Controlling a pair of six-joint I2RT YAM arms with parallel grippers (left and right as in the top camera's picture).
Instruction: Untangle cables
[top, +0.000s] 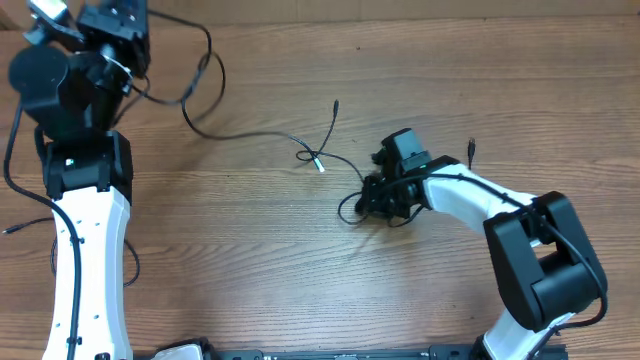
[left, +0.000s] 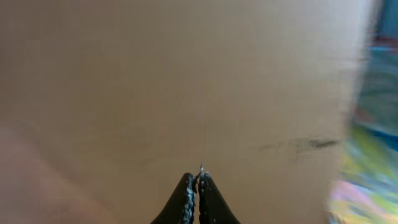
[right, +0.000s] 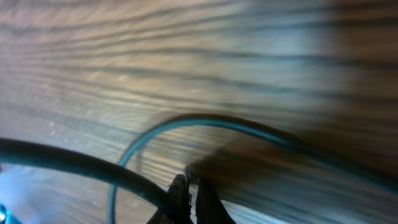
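Left end effector (left: 198, 177): raised at the far left corner, fingers pressed together. A tiny bright speck sits at the tips; cannot tell if it is a plug. Background is a blur, no desk detail.

Cables (top: 250, 135): thin black run on the desk (top: 300, 260), starting in loops beside the left arm and heading right across the middle. Near centre there is a small crossing with a pale-tipped plug (top: 320, 166) and a short branch pointing toward the far edge. From there the cord dips toward the right arm.

Right end effector (right: 191, 180): low at the desk, fingers pressed together. A dark cord runs straight into the tips and a thin loop arcs just beyond them. It is probably pinched, but the contact is blurred.

Loose plug (top: 472, 148): beside the right arm, apart from the rest.

Judgement: the long axis runs left to right, and the crossing lies to the left of the right end effector. The right arm is nearer.
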